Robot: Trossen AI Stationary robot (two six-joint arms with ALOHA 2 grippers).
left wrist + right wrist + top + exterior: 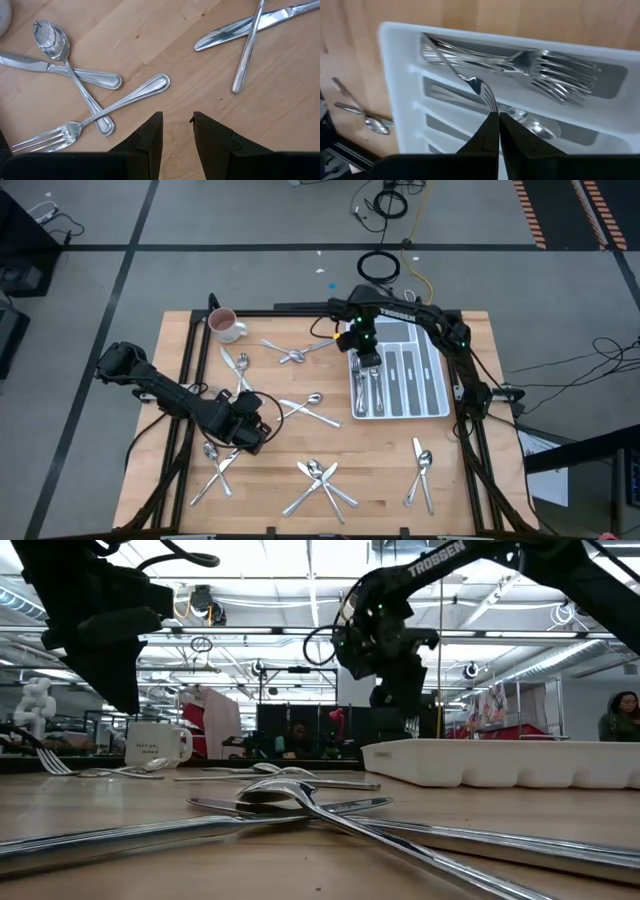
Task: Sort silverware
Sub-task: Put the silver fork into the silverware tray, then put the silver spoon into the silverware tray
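One fork [465,75] hangs clamped by its tines in the right claw [495,131] over the tray [400,100]; the empty left claw [176,131], fingers apart, hovers beside slippery, stiff silverware [90,107], best pinched mid-handle.

mug [4,17] cut off, tray [400,95] part-hidden

Right hand [369,361] over white tray [437,395], left hand [250,438] among scattered silverware [318,476]

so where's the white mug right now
In the high view the white mug stands at the table's far left corner, with a crossed trio of silverware nearest it; the tray is across on the right.
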